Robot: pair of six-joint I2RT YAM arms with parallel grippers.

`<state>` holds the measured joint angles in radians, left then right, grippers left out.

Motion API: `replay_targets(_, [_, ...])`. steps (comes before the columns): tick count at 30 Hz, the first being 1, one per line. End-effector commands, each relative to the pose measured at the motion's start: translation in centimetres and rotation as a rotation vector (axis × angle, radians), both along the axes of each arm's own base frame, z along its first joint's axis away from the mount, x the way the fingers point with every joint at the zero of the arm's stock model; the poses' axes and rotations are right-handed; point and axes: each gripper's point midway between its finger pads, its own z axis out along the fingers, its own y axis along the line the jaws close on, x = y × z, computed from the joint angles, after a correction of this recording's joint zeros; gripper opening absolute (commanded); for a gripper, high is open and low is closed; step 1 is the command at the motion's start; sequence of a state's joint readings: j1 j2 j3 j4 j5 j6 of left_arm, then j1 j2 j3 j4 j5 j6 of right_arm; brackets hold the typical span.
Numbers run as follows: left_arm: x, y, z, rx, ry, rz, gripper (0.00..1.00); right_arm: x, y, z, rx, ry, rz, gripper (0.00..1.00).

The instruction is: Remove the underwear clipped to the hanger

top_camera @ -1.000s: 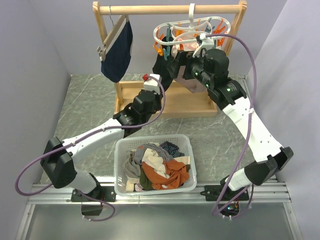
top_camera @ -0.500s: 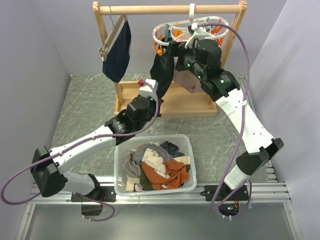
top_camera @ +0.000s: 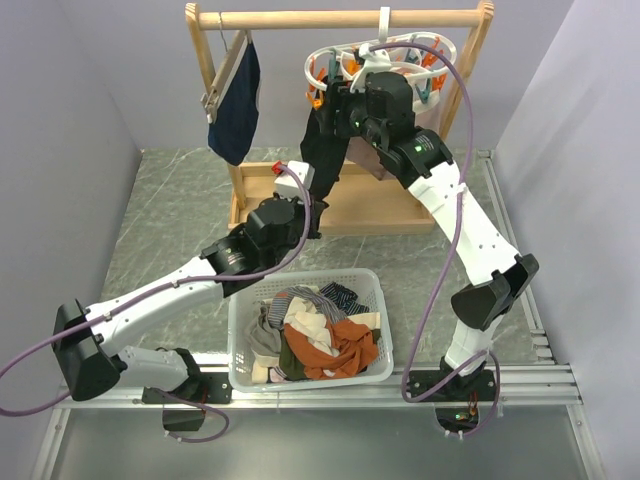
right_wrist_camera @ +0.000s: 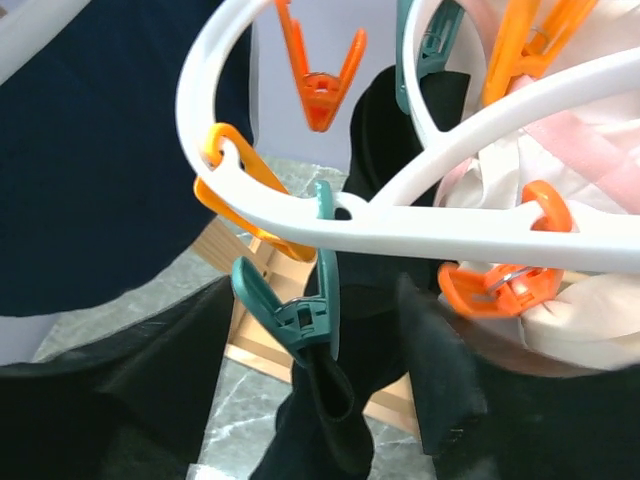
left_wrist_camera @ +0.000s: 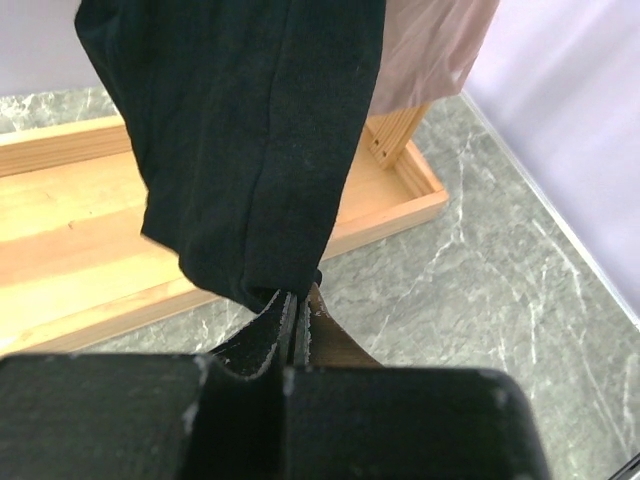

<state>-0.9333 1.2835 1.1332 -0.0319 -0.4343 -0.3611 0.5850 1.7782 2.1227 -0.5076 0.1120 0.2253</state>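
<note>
The white ring hanger (top_camera: pixel 385 52) hangs by its hook from the wooden rail, with orange and teal pegs dangling from it. The black underwear (top_camera: pixel 322 150) hangs from a teal peg (right_wrist_camera: pixel 295 315) on the ring (right_wrist_camera: pixel 400 230). My left gripper (left_wrist_camera: pixel 296 300) is shut on the lower hem of the black underwear (left_wrist_camera: pixel 250 130), above the rack's base. My right gripper (right_wrist_camera: pixel 315 300) is up at the ring, open, one finger on each side of the teal peg. Whitish underwear with pink edging (right_wrist_camera: pixel 590 140) and a pale pink-beige piece (left_wrist_camera: pixel 440 40) hang behind it.
A navy garment (top_camera: pixel 238 110) hangs from a flat wooden clip hanger at the rail's left end. The wooden rack's base tray (top_camera: pixel 380 205) lies under the hanger. A white basket (top_camera: pixel 238 345) of mixed clothes stands at the near edge. Walls close in on both sides.
My right arm has moved slightly left to the ring, and its jaws have narrowed around the teal peg. My left arm has drawn back a little while keeping hold of the black hem.
</note>
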Motion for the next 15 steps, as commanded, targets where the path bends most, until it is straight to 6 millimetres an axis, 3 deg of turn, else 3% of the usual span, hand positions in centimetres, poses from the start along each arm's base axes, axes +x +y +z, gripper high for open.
replay_targets(1, [-0.6, 0.4, 1.7, -0.037, -0.022, -0.003, 0.01, -0.6, 0.4, 3.4, 0.044, -0.077, 0.036, 0.68])
replay_targets(7, [-0.9, 0.3, 1.2, -0.028, -0.01, -0.009, 0.01, -0.6, 0.5, 5.0, 0.075, -0.109, 0.038, 0.35])
replay_targets(12, [-1.0, 0.5, 2.0, -0.039, -0.024, 0.0, 0.01, -0.2, 0.7, 4.7, 0.063, -0.091, 0.033, 0.04])
replay_targets(15, [-0.9, 0.7, 2.5, -0.039, -0.031, 0.01, 0.01, -0.3, 0.6, 4.8, 0.074, -0.087, 0.032, 0.0])
